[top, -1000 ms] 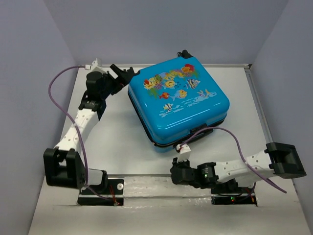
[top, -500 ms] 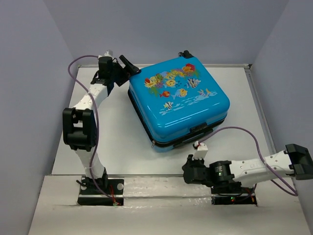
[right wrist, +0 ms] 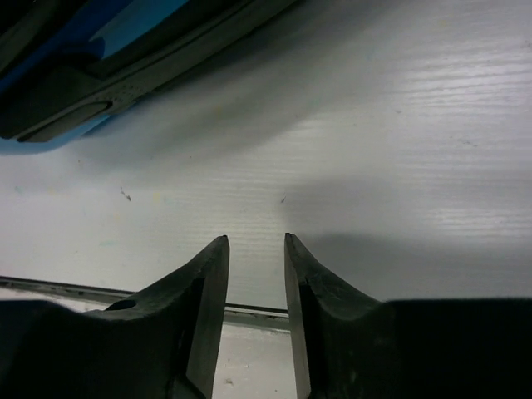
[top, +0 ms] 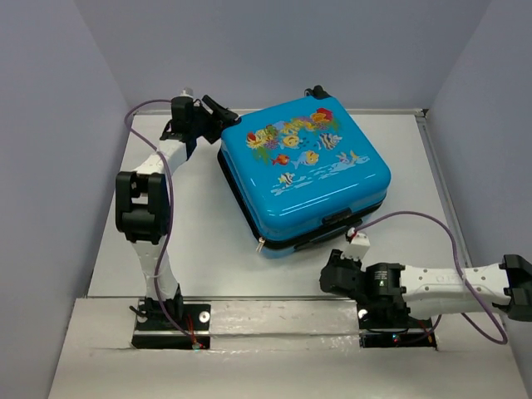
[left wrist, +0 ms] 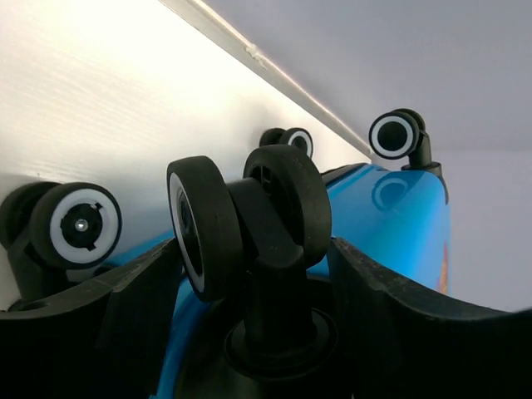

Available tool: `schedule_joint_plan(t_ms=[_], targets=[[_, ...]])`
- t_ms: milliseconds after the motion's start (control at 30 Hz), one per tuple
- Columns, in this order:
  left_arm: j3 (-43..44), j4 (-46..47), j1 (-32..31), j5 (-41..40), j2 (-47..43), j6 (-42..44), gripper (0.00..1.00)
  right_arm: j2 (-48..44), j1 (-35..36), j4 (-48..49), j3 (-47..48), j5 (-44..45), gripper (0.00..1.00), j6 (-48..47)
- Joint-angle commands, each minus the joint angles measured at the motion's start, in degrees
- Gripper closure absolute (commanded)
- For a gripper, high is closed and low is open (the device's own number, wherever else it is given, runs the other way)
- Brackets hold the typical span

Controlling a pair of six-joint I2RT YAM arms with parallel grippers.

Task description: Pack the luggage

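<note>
The luggage point(top: 303, 179) is a bright blue suitcase with a fish print. It lies closed and flat on the table, print side up. My left gripper point(top: 223, 112) is at its far left corner. In the left wrist view its fingers point(left wrist: 125, 299) press on both sides of a black twin wheel point(left wrist: 249, 216) of the luggage. My right gripper point(top: 332, 278) hangs low over the table just in front of the luggage's near edge point(right wrist: 100, 91). Its fingers point(right wrist: 204, 283) stand a narrow gap apart with nothing between them.
Other wheels point(left wrist: 79, 224) point(left wrist: 395, 135) stick out along the luggage's far side. A zipper pull point(top: 260, 245) hangs at the near corner. Grey walls close in the table point(top: 191, 233) on three sides. A metal rail point(top: 274, 303) runs along the near edge.
My left arm moved down at the far left corner of the luggage and its fingers came around the wheel. My right arm stretched out to the right and its gripper shifted right.
</note>
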Motion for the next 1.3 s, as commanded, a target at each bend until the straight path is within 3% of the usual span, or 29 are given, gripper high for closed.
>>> schedule_joint_plan(t_ms=[0, 100, 200, 267, 367, 600, 833, 1133, 1267], targets=[[1.48, 10.79, -0.46, 1.80, 0.67, 0.16, 0.30, -2.19, -4.03, -2.81, 1.63, 1.68, 0.58, -2.62], [1.13, 12.63, -0.46, 2.51, 1.02, -0.46, 0.64, -1.58, -6.58, -2.81, 1.80, 1.33, 0.54, -3.85], [1.13, 13.51, -0.29, 2.68, 1.11, 0.33, 0.86, -0.96, -8.69, -2.72, 2.24, 0.89, 0.54, -5.26], [0.87, 14.04, -0.11, 2.51, 0.85, 0.95, 0.94, -0.96, -12.11, -2.72, 2.59, 0.71, 0.54, -7.01], [-0.19, 15.10, 0.24, 1.90, 0.24, 0.86, 0.94, -1.57, -17.72, -1.59, 2.77, 0.36, 0.55, -11.21], [-11.33, 18.35, 1.82, -3.64, -8.27, -0.37, 0.94, -3.78, -32.21, 12.10, 1.90, -4.73, 0.57, -26.16], [-24.07, 18.88, 2.00, -11.01, -19.09, -0.54, 0.94, -2.46, -47.86, 28.02, 2.41, -18.94, 0.60, -41.54], [-42.36, 13.17, 2.00, -19.28, -42.02, 1.56, 0.94, 8.96, -58.52, 40.78, 11.02, -35.74, 0.61, -51.31], [-46.94, 8.96, 2.00, -21.04, -51.96, 4.46, 0.94, 16.50, -59.15, 41.49, 17.86, -45.04, 0.59, -53.06]])
